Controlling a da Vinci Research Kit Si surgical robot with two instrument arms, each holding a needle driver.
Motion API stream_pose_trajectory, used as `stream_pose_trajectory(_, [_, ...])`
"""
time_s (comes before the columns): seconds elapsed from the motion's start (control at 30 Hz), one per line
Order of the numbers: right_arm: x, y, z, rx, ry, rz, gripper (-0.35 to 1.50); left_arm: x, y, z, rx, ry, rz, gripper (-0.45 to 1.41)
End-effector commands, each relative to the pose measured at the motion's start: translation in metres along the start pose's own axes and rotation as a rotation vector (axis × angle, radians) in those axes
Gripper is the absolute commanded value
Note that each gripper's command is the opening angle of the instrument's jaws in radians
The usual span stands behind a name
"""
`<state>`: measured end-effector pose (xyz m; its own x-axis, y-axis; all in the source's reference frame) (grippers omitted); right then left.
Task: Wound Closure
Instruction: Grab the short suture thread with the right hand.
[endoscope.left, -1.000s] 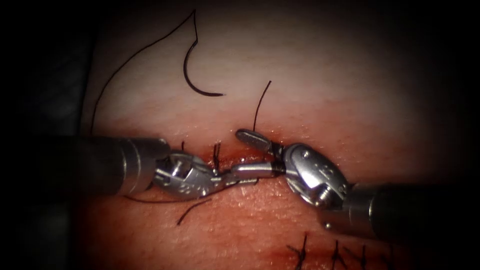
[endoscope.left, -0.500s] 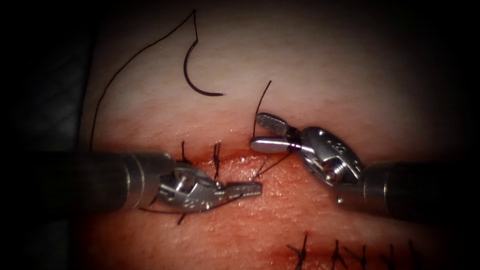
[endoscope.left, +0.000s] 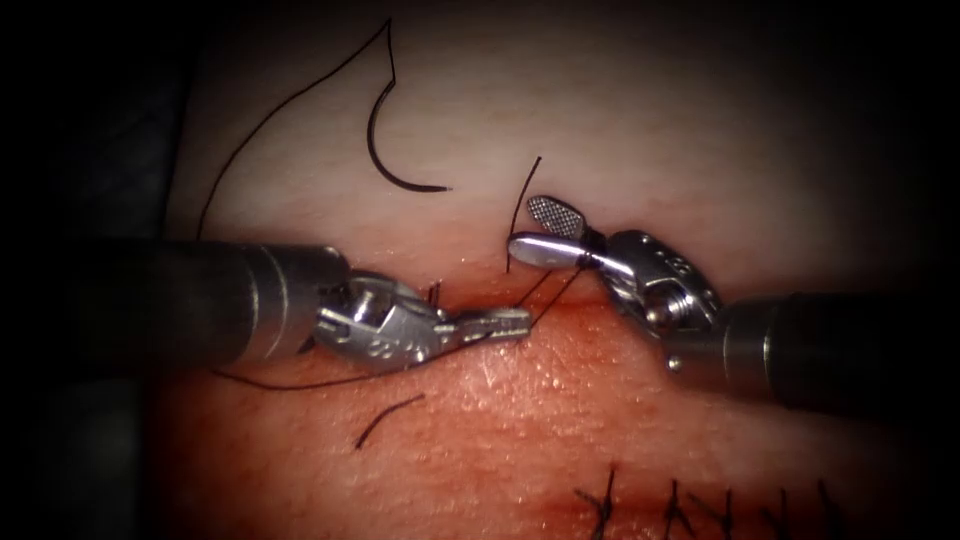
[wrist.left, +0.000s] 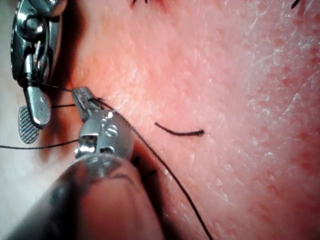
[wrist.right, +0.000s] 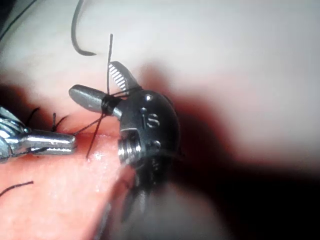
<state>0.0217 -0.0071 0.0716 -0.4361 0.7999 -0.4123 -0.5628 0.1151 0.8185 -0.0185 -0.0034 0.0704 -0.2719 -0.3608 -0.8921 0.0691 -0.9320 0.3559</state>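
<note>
The curved needle (endoscope.left: 385, 160) lies free on the pale tissue (endoscope.left: 700, 130) at the upper left, beyond the cut (endoscope.left: 470, 305), and is not in the tissue. Neither tool holds it. My left tool (endoscope.left: 520, 321) lies over the cut, its jaws shut on the thread (endoscope.left: 550, 290). That thread runs up to my right tool (endoscope.left: 527, 226), where it is wound around the base of the open jaws (wrist.right: 106, 104). A short thread tail (endoscope.left: 522, 195) stands just left of the right tool's tips. In the right wrist view the left tool (wrist.right: 70, 142) sits to the left of the right tool (wrist.right: 92, 80).
Thread from the needle arcs left (endoscope.left: 260, 115) and passes under the left tool (endoscope.left: 300, 384). A loose cut piece of thread (endoscope.left: 388, 412) lies below the cut. Tied stitches (endoscope.left: 602, 500) show at the lower right, another (endoscope.left: 433, 293) by the left tool. Red fluid wets the cut.
The right tool lifted up and to the right off the cut with its jaws open and thread around them. The left tool dipped, then rose to the cut, uncovering the loose thread piece.
</note>
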Motion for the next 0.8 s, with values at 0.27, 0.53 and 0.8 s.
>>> stream_pose_trajectory(0.27, [-0.0003, 0.0002, 0.0026, -0.029, -0.003, 0.047, 1.16, -0.0014, -0.0024, 0.0011, 0.010, 0.004, -0.028, -0.45])
stream_pose_trajectory(0.53, [-0.0003, -0.0001, 0.0040, -0.052, -0.004, 0.077, 1.13, -0.0026, -0.0035, 0.0012, 0.015, 0.006, -0.038, -0.45])
stream_pose_trajectory(0.8, [-0.0009, -0.0009, 0.0042, -0.035, -0.005, 0.042, -0.35, -0.0028, -0.0033, 0.0009, 0.016, 0.003, -0.035, -0.45])
